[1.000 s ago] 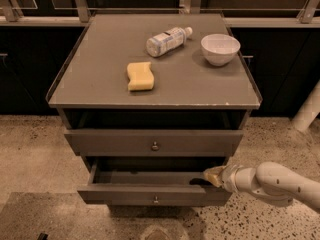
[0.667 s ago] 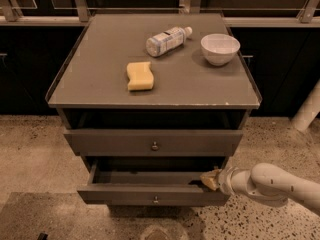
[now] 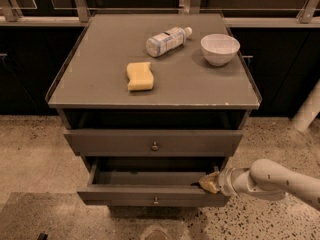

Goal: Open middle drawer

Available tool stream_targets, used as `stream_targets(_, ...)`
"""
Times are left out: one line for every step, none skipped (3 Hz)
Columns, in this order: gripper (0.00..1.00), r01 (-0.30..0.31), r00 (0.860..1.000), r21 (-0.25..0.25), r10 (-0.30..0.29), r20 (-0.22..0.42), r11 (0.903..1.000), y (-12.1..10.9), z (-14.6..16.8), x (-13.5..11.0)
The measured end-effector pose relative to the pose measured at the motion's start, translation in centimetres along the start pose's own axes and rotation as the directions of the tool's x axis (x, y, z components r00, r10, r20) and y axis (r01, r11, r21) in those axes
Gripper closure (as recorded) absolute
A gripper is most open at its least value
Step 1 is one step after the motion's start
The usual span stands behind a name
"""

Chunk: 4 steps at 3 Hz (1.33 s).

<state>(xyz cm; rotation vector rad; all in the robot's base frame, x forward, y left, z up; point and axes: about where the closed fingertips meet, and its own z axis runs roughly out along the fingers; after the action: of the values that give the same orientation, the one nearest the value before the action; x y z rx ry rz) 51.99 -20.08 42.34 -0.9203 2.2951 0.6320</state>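
The middle drawer [image 3: 125, 194] is grey-brown with a slim front and a small round metal knob [image 3: 155, 200]. It stands pulled out below the wider upper drawer [image 3: 100, 142], and its inside shows. My gripper [image 3: 209, 183] is at the right end of the middle drawer's front, over its top edge. The white arm [image 3: 270, 178] reaches in from the right. The gripper is well to the right of the knob.
On the cabinet top [image 3: 100, 84] lie a yellow sponge [image 3: 139, 76], a plastic bottle on its side [image 3: 167, 40] and a white bowl [image 3: 219, 48]. Dark cabinets stand behind. The floor is speckled, with a white pipe [image 3: 307, 109] at the right.
The gripper has shifted slightly down and left along the drawer's right front corner. The drawer stays out about as far as before.
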Motion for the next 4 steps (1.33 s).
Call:
stream_targets(1.00, 0.034, 0.999, -0.046, -0.036, -0.030, 0.9984, 0.4, -0.7, 0.6)
stream_targets(1.00, 0.040, 0.998, -0.081, -0.043, -0.038, 0.9959, 1.1, -1.1, 1.1)
stream_targets(1.00, 0.047, 0.998, -0.121, -0.053, -0.042, 0.9915, 1.6, -1.8, 2.1)
stream_targets(1.00, 0.048, 0.998, -0.201, -0.055, -0.030, 0.9785, 3.5, -3.1, 3.4)
